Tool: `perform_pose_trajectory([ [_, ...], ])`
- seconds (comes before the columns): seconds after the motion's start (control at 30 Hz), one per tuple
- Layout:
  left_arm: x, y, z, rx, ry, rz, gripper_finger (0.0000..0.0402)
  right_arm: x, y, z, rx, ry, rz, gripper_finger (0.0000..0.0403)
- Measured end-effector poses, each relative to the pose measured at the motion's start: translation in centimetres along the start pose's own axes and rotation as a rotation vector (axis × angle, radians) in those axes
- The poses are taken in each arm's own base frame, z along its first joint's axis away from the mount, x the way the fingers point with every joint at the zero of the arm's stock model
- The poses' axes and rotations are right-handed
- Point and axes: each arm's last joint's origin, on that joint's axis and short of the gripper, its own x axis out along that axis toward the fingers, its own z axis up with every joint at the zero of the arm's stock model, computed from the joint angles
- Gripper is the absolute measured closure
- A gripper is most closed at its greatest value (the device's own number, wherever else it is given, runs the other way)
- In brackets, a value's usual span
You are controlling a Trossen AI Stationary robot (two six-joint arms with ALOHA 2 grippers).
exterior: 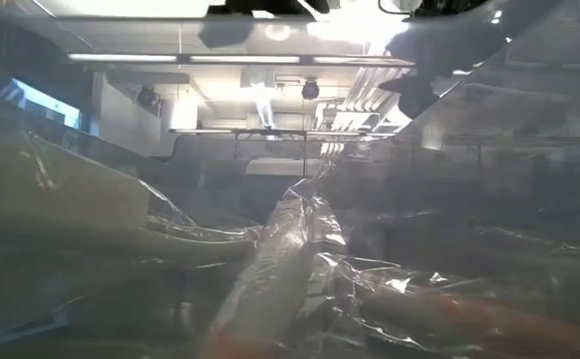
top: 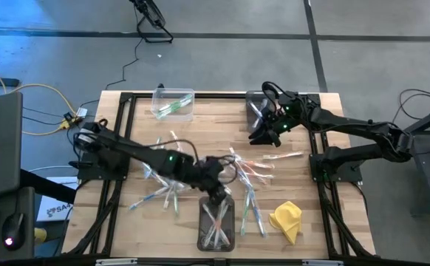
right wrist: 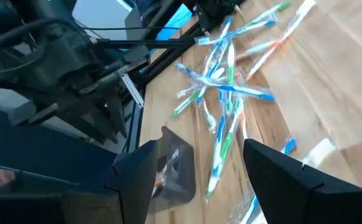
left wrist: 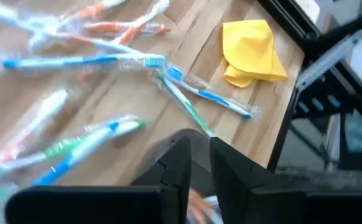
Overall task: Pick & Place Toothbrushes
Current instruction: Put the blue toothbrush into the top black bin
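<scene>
Four views, one table (top: 304,174).
High: straight down over the whole table. Low: at table-top level, pressed close against clear wrapping, facing the room. Left wrist: close above the near right part, over toothbrushes (left wrist: 75,61) and yellow cloth (left wrist: 254,51), both shared with high. Right wrist: angled down across the toothbrushes.

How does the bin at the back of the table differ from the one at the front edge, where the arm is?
The back bin is clear and lies crosswise; the front bin looks darker and lies lengthwise. The back bin holds only a few toothbrushes with green accents, while the front bin holds a fuller mixed bundle. The left gripper is high above the front bin's back end; no gripper is at the back bin. Both are small rectangular bins holding wrapped toothbrushes.
</scene>
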Motion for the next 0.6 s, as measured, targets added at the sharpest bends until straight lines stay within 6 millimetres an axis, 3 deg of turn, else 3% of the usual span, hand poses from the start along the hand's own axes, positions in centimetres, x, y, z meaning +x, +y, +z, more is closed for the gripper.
perform_pose_trajectory([
  [0.27, 0.3, 3.2, 4.7, 0.136, 0.000, -0.103, 0.0383, 0.0, -0.2, 0.0, 0.004, -0.020, -0.048, 0.0172],
  [0.6, 0.1, 5.7, 8.3, 0.067, -0.123, -0.105, 0.0389, 0.0, -0.2, 0.0, 0.004, -0.026, -0.060, 0.0172],
])
